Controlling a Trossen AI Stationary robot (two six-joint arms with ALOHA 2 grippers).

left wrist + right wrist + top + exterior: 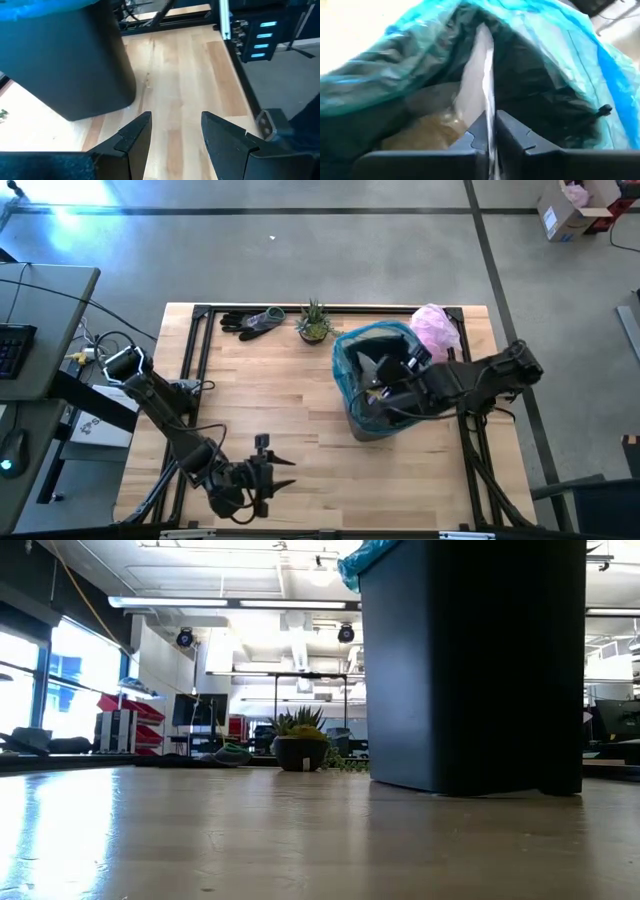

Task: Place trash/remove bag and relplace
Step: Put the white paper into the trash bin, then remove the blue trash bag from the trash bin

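Overhead arrangement: a dark bin stands on the right half of the wooden table, lined with the teal bag, whose wrinkled rim folds over the bin's edge. The right pincer reaches into the bin's mouth, its fingers pressed together on a thin, silvery-white wrapper that stands upright between them; a brownish lump lies lower inside the bag. The left pincer hovers well above the near-left part of the table, fingers apart and holding nothing, pointed toward the bin. Along the far edge lie dark gloves and a small potted plant; a pale pink plastic bag rests just behind the bin.
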